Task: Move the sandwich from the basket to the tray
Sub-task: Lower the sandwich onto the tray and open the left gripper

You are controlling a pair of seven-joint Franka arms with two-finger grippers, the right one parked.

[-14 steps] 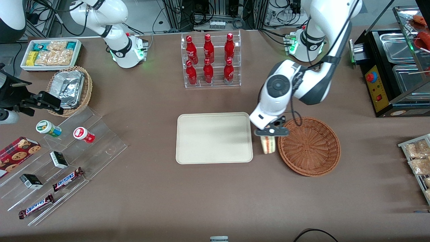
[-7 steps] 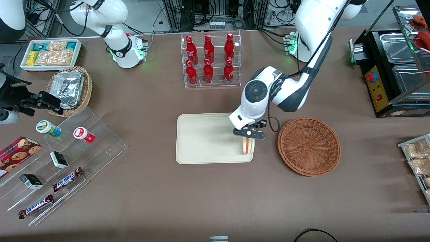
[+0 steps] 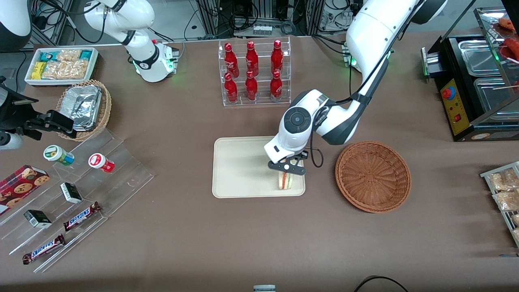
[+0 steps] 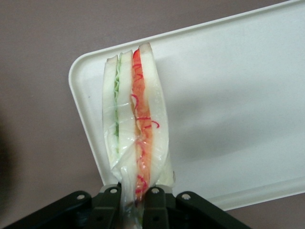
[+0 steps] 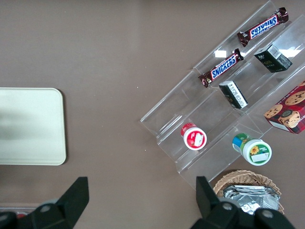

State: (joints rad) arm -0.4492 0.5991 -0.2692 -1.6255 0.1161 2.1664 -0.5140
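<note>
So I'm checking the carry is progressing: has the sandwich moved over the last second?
Yes. The sandwich, held in the tool, has gone from beside the basket to over the tray, toward the parked arm's end.

White-and-grey arm (image 3: 324, 117), black gripper (image 3: 286, 169)

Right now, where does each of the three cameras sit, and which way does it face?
Front view: above the table, facing both arms; the gripper holds the sandwich over the tray, beside the basket.
Left wrist view: on the working wrist, looking down past its fingers at sandwich and tray.
Right wrist view: on the parked wrist, looking down at the acrylic shelf.
All three show the tray.
</note>
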